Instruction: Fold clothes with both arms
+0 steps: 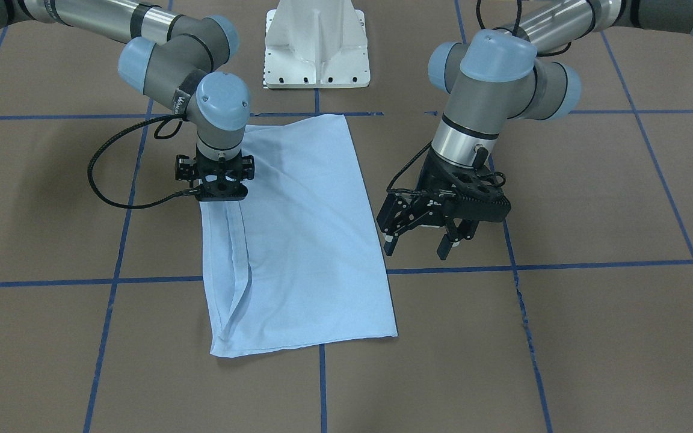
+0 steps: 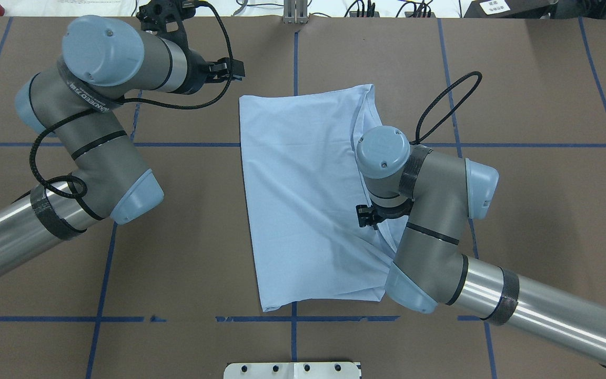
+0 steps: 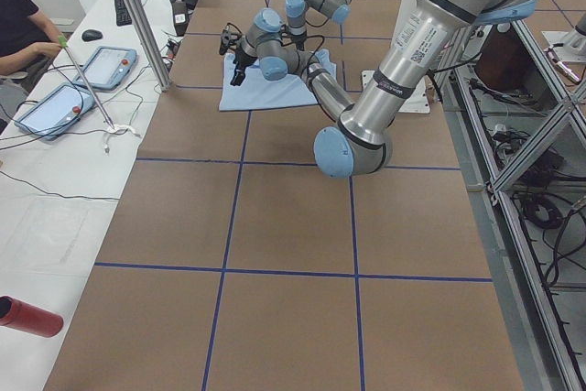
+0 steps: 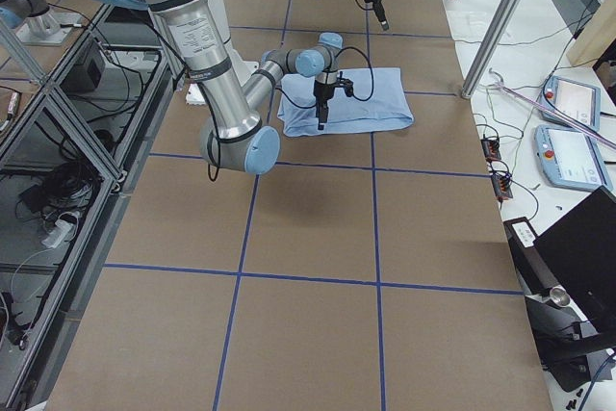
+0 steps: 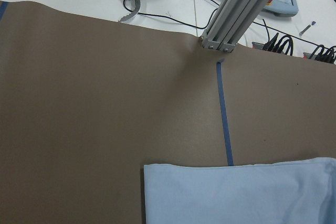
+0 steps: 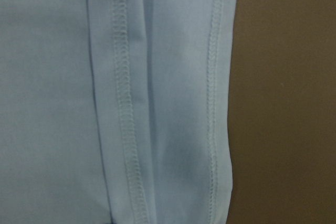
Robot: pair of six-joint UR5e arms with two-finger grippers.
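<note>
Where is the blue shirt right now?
In the overhead view the T-shirt lies flat at the middle of the table, with the right tool above its right-hand edge.

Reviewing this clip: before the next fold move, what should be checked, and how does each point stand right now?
1. Left gripper open and empty: ok.
2. Left gripper clear of the T-shirt: ok, it hangs beside the shirt's edge over bare table.
3. Right gripper down on the shirt's hemmed edge: ok.
4. Right gripper's hold on the cloth: cannot tell, its fingers are hidden.
5. Shirt lying flat: not ok, creases spread from the right gripper.
</note>
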